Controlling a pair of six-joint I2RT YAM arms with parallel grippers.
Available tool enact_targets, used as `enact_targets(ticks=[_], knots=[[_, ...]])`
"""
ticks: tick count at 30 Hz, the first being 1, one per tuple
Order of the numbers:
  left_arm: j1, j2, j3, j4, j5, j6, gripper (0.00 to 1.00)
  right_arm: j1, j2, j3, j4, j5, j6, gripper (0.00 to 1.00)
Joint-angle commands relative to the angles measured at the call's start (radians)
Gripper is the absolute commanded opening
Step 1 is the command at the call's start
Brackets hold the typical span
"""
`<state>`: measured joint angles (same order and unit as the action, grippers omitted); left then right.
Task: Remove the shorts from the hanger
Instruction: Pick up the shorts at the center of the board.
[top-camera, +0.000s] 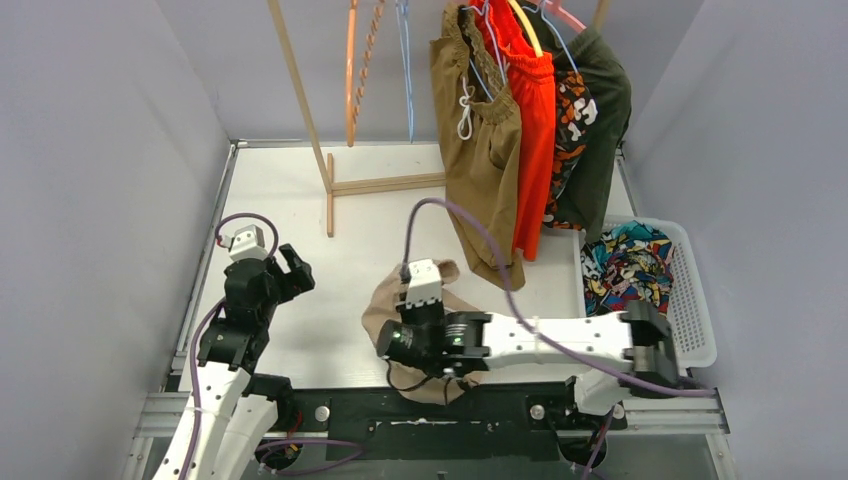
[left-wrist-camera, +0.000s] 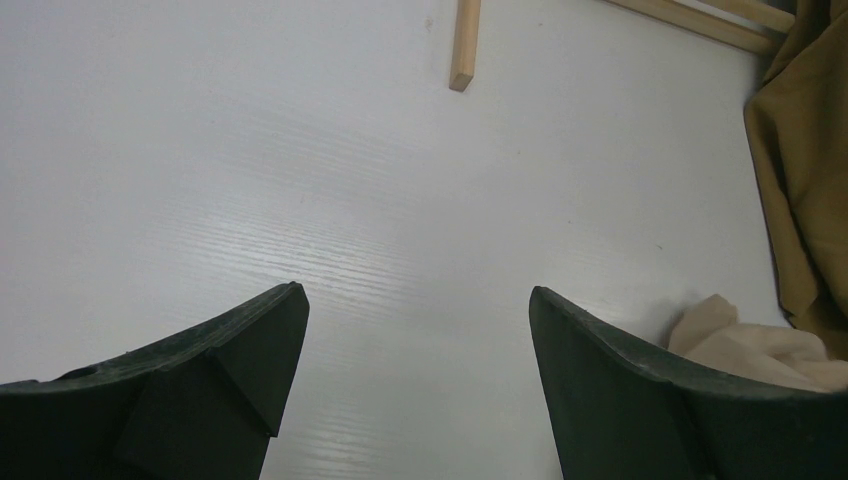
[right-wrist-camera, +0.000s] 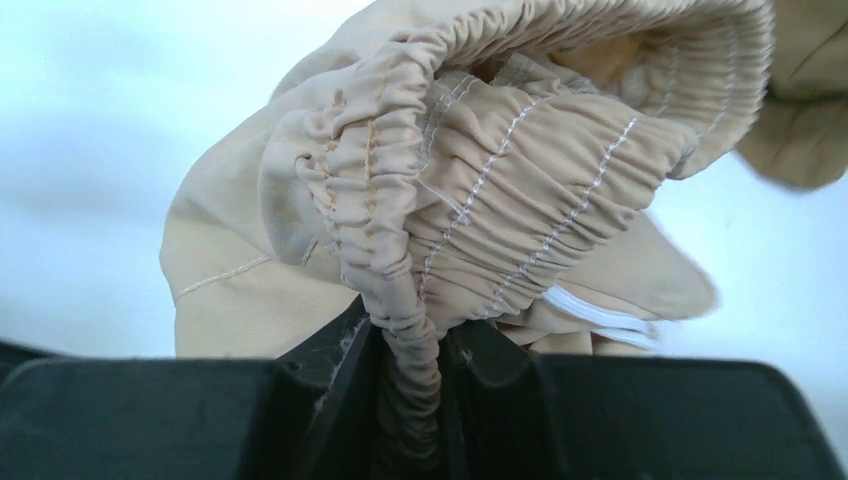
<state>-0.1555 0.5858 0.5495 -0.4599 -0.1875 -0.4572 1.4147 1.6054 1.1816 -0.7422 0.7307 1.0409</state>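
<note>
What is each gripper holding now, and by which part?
The right gripper pinches the beige shorts by the elastic waistband. The left gripper holds nothing.

Left arm raised, jaws wide apart; right arm stretched leftward, jaws clamped.

3 cams: 1 overhead, 2 on wrists.
Top cam looks down from behind, sees whole table. L wrist cam faces table, near. R wrist cam v. close on beige shorts, also in both others.

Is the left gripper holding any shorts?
No, the left gripper stands open above the table, with nothing between its jaws.
</note>
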Motion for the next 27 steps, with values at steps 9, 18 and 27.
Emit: enact_targets(ticks=[9, 18, 27], knots=[[0.007, 0.013, 0.051, 0.020, -0.016, -0.003, 0.82, 0.005, -0.400, 0.167, -0.518, 0.454, 0.225, 0.00], [0.007, 0.028, 0.057, 0.016, -0.015, -0.003, 0.82, -0.153, -0.450, 0.097, -0.691, 0.372, 0.448, 0.00], [0.011, 0.039, 0.047, 0.028, -0.001, -0.002, 0.82, -0.546, -0.545, 0.140, -0.619, 0.395, 0.194, 0.00]])
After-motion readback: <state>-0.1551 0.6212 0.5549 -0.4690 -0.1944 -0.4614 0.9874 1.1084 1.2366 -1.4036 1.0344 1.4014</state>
